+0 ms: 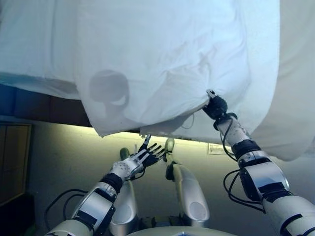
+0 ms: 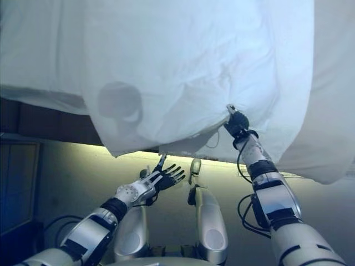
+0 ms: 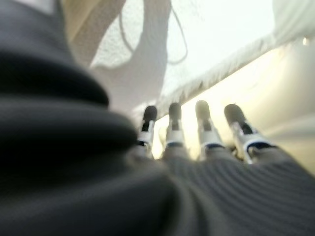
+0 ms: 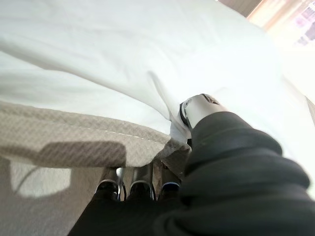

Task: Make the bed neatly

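Observation:
A white duvet covers the bed and hangs over its near edge in a loose corner. My right hand reaches up to the duvet's lower edge and is shut on it. In the right wrist view the thumb lies on top of the white cloth and the fingers curl under a beige textured layer. My left hand is open with straight fingers, below the hanging corner and apart from it. In the left wrist view its fingers point at the bed's edge.
A dark bed frame shows under the duvet at the left. More white bedding hangs at the right. A wooden cabinet stands at the far left on the pale floor.

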### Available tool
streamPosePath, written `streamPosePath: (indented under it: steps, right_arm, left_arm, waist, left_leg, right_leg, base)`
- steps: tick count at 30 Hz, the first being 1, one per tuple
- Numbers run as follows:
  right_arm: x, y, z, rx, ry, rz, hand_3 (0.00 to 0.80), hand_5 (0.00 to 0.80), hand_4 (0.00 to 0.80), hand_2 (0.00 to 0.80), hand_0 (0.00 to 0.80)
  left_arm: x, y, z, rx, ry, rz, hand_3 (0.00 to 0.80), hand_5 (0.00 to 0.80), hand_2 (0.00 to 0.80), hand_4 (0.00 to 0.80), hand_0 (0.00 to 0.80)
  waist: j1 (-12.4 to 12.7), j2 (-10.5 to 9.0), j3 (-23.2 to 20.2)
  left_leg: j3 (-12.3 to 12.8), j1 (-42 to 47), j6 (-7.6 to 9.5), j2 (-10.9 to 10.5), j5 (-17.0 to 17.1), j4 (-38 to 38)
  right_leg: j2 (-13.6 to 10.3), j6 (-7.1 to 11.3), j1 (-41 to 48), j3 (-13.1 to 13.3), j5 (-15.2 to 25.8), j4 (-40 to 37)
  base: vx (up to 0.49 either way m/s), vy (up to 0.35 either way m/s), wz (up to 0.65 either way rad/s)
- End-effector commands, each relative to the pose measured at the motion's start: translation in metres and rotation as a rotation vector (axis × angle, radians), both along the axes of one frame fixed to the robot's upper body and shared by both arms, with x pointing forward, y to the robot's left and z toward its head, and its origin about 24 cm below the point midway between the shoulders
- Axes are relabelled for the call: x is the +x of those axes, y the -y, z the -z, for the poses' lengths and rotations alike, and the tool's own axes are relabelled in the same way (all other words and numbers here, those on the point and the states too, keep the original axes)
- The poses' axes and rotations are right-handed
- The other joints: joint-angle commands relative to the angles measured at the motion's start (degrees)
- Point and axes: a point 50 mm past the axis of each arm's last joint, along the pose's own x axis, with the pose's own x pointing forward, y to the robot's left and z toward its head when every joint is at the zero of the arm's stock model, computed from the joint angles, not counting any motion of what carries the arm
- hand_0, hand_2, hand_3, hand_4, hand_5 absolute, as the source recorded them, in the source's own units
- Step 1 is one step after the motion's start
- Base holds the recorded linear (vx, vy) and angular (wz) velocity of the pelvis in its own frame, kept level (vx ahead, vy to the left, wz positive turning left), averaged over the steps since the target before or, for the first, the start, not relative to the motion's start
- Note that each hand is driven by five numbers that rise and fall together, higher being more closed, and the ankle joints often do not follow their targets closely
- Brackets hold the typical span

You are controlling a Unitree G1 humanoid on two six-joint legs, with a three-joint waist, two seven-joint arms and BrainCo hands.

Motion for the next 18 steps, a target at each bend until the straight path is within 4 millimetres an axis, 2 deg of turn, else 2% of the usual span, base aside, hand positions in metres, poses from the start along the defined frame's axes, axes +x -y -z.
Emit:
streamPosePath:
  steps: [1, 7, 12, 18]
  right_arm:
    - [0.006, -0.009, -0.046, 0.037, 0.217, -0.024, 0.800, 0.800, 0.800, 0.800, 0.800]
    - [-0.005, -0.028, -0.034, 0.059, 0.216, -0.083, 0.800, 0.800, 0.800, 0.800, 0.800]
    - [-0.015, -0.035, -0.015, 0.050, 0.179, -0.121, 0.800, 0.800, 0.800, 0.800, 0.800]
    - [-0.018, -0.032, -0.003, 0.051, 0.145, -0.122, 0.800, 0.800, 0.800, 0.800, 0.800]
  left_arm:
    - [0.013, 0.038, -0.032, -0.199, 0.085, -0.010, 0.000, 0.000, 0.000, 0.000, 0.000]
    - [0.037, 0.055, -0.076, -0.340, 0.241, -0.104, 0.000, 0.000, 0.000, 0.000, 0.000]
    - [0.056, 0.058, -0.115, -0.440, 0.404, -0.201, 0.000, 0.000, 0.000, 0.000, 0.000]
    - [0.064, 0.064, -0.139, -0.508, 0.523, -0.231, 0.000, 0.000, 0.000, 0.000, 0.000]
  waist:
    - [-0.3, -1.81, 0.0]
    - [-2.3, -3.48, 0.0]
    - [-4.1, -4.20, 0.0]
    - [-5.1, -3.74, 0.0]
  left_leg:
    - [-2.7, -1.6, 0.76, 0.5, 2.0, -0.8]
    - [-2.6, -2.6, 0.51, 1.3, 1.3, 0.8]
    - [-2.1, -2.3, 0.22, 1.8, 0.8, 1.8]
    - [-1.8, -1.6, -0.15, 2.0, 0.9, 2.0]
  right_leg:
    - [-1.8, 5.04, 1.2, -0.2, -5.8, 6.5]
    - [-0.8, 4.74, 0.4, 0.6, -5.6, 7.2]
    - [-0.3, 4.43, 0.5, 1.0, -6.4, 8.1]
    - [-0.5, 4.10, 0.7, 1.2, -7.2, 9.2]
  base:
    - [-0.005, -0.121, -0.14]
    - [0.000, -0.089, -0.05]
    - [0.008, -0.031, -0.04]
    - [0.005, 0.007, -0.04]
